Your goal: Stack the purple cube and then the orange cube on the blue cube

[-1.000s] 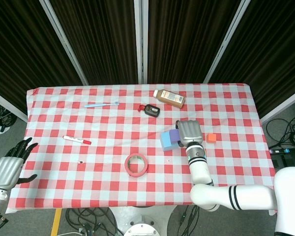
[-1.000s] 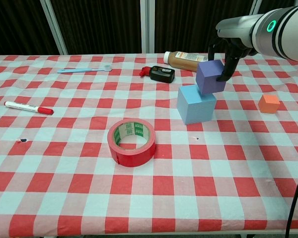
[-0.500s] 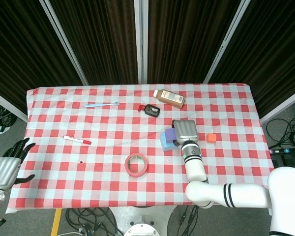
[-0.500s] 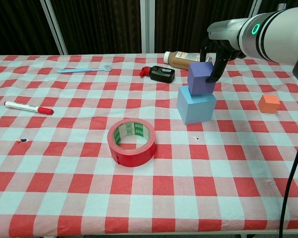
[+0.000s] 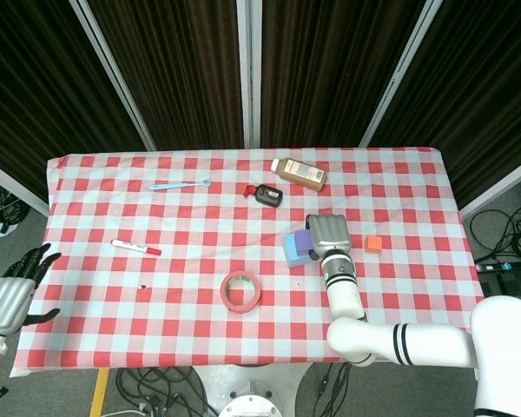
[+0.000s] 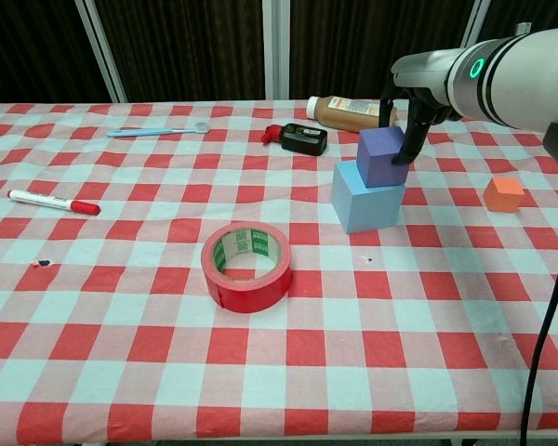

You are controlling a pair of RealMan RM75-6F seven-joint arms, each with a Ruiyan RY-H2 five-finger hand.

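The purple cube sits on top of the blue cube, toward its right rear part. My right hand is over it, and dark fingers still grip its right and rear sides. On the cloth to the right, apart from the stack, lies the orange cube. My left hand hangs off the table's left edge, fingers spread and holding nothing.
A red tape roll lies in front of the stack to the left. Behind it are a brown bottle on its side and a black-and-red device. A marker and a blue toothbrush lie at the left.
My right hand carried the purple cube left and down from beside the blue cube's upper right edge until it rests on top. The left hand barely moved.
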